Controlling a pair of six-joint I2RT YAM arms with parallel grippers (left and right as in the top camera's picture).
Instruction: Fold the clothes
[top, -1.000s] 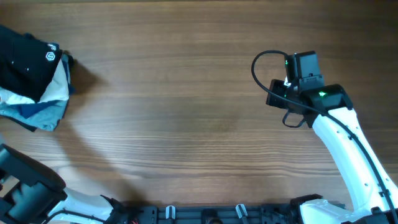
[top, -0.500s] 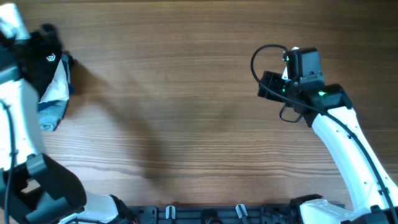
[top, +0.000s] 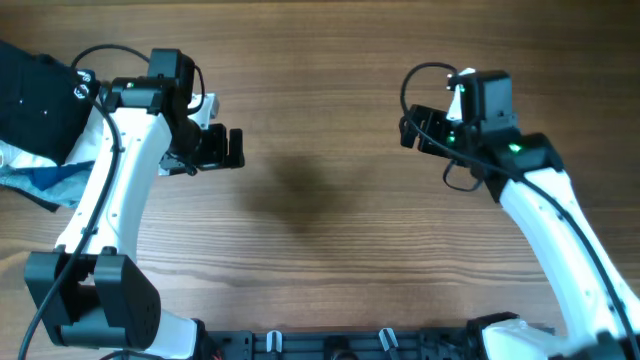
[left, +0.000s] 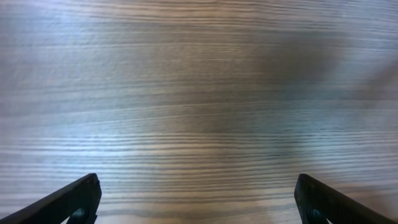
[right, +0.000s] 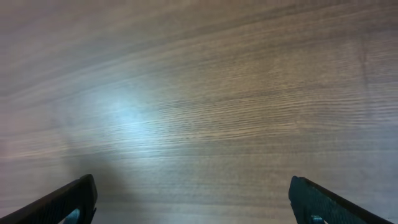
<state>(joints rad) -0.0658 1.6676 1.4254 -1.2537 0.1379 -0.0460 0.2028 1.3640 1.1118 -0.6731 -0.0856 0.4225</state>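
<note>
Wooden table (top: 330, 230) fills the whole view, black clothes (top: 35, 100) heaped at its left edge over pale blue cloth (top: 45, 178), while left gripper (top: 238, 148) and right gripper (top: 406, 128) hover wide open, holding nothing.

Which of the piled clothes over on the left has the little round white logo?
The black garment, lying uppermost at the far left. The white cloth and the blue garment under it show no logo.

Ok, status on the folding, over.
Open, empty: left claw, right claw, above table. Far left: black garment beside blue and white cloths, ungripped. Nothing in the way.
</note>
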